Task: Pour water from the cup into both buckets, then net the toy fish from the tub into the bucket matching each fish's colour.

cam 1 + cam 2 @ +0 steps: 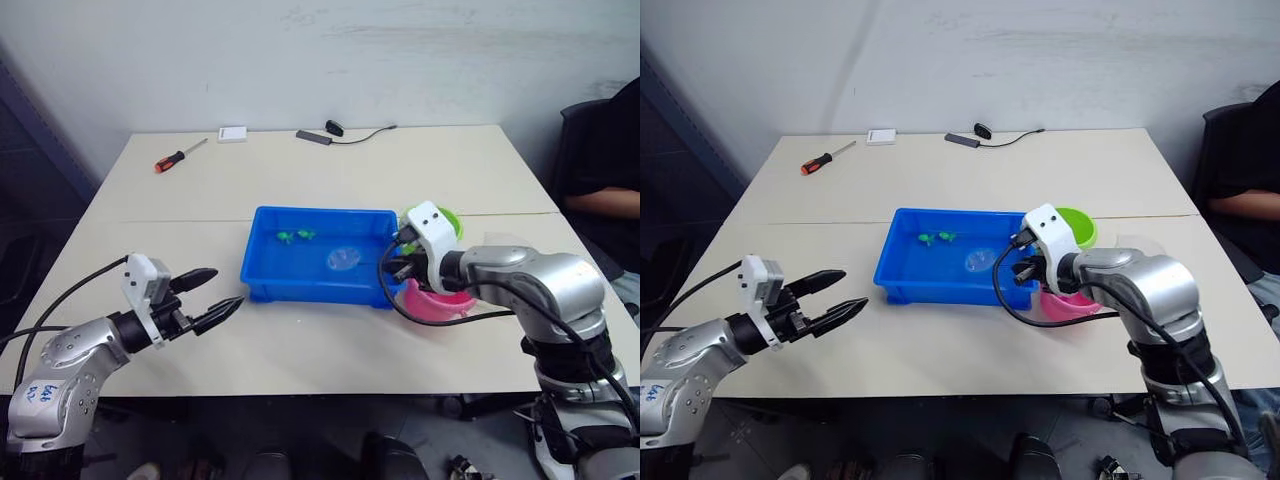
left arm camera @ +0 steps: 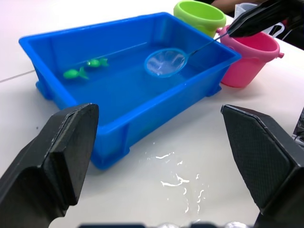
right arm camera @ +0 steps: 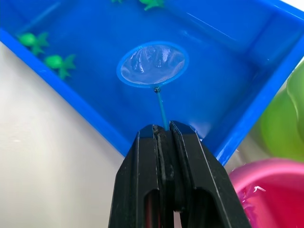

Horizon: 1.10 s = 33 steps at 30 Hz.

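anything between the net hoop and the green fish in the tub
No, just bare blue tub floor between the net hoop and the green fish, seen in the right wrist view.

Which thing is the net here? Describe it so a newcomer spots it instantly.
Start at the blue tub in the middle of the table. Inside it, toward the pink bucket, is the net, a small blue-rimmed hoop of pale mesh. Unlike the green toy fish nearby, it has a thin stick, gripped by the right claw.

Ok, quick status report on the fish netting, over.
Right claw shut on net, hoop in tub. Left claw open, empty. Green fish unnetted. Nothing blocking.
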Available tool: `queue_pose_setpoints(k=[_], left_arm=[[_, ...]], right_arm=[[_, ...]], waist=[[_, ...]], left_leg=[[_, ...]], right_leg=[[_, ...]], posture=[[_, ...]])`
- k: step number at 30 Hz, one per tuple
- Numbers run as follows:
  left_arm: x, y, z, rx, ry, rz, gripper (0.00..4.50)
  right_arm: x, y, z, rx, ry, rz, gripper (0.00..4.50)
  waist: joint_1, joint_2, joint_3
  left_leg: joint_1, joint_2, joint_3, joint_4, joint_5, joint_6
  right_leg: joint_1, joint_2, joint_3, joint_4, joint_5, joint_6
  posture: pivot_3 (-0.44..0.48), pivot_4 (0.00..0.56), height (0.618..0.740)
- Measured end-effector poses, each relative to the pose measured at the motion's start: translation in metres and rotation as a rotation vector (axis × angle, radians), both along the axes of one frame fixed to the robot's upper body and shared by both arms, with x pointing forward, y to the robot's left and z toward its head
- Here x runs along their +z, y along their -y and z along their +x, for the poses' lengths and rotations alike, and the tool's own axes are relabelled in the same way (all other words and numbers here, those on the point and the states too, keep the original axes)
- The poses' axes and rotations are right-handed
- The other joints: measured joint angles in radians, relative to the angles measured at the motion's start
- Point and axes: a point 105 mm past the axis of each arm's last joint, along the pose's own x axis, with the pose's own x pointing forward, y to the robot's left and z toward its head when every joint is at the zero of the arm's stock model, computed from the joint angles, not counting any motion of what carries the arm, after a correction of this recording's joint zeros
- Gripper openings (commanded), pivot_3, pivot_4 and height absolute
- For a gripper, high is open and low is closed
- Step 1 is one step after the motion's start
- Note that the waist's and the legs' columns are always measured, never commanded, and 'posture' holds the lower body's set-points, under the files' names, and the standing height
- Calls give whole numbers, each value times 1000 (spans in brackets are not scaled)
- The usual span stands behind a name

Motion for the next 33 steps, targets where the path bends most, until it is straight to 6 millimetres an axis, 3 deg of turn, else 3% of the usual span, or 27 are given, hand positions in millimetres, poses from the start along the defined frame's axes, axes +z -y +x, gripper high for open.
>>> queue_pose_setpoints(k=[10, 22, 33], left_arm=[[-3, 1, -1, -3, -2, 5, 4467], [-2, 1, -2, -1, 13, 8, 4467], [-5, 0, -6, 11, 7, 11, 4467]], right_arm=[[-10, -10, 14, 99, 81, -133, 0], [-24, -33, 20, 480, 347, -366, 0], [-31, -55, 9, 695, 385, -353, 0]], waist=[[-10, 0, 0], [-25, 0, 0], [-23, 0, 0]], left_leg=[[0, 0, 0, -1, 0, 0], [0, 0, 1, -1, 1, -3], [0, 1, -1, -1, 1, -3]], right_leg=[[0, 0, -1, 0, 0, 1], [0, 1, -2, -2, 6, 12], [0, 0, -2, -2, 6, 12]], posture=[[0, 150, 740], [0, 150, 740], [0, 150, 740]])
